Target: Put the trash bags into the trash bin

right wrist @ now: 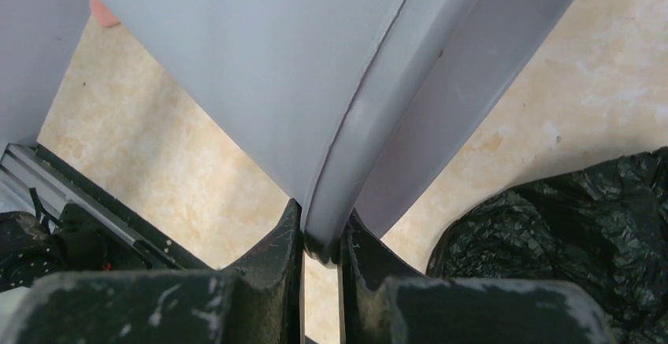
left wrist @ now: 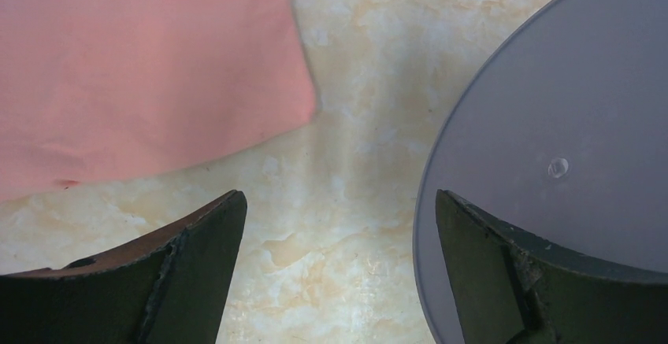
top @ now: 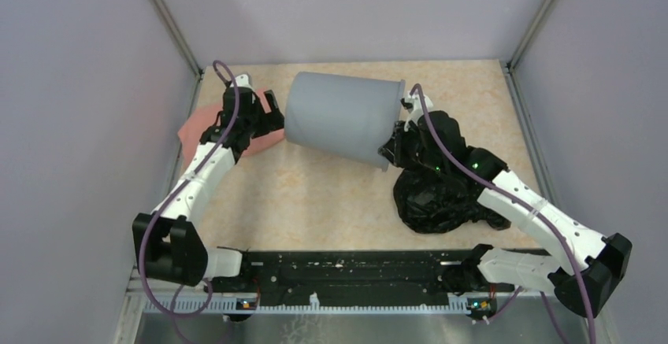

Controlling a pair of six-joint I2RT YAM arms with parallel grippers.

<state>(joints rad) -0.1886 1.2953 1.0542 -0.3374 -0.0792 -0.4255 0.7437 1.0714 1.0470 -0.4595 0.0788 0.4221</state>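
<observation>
The grey trash bin [top: 340, 116] is tipped on its side, mouth to the right, bottom to the left. My right gripper [top: 399, 129] is shut on the bin's rim [right wrist: 339, 202], one finger inside and one outside the wall. The black crinkled trash bag [top: 441, 198] lies on the table below the bin's mouth, under my right arm; it also shows in the right wrist view [right wrist: 575, 234]. My left gripper [top: 272, 112] is open and empty, just left of the bin's bottom [left wrist: 567, 147], with bare table between its fingers [left wrist: 197, 265].
A salmon-pink trash bag [top: 201, 123] lies at the back left under my left arm; it also shows in the left wrist view [left wrist: 142, 68]. Grey walls close in both sides and the back. A black rail [top: 346, 269] runs along the near edge.
</observation>
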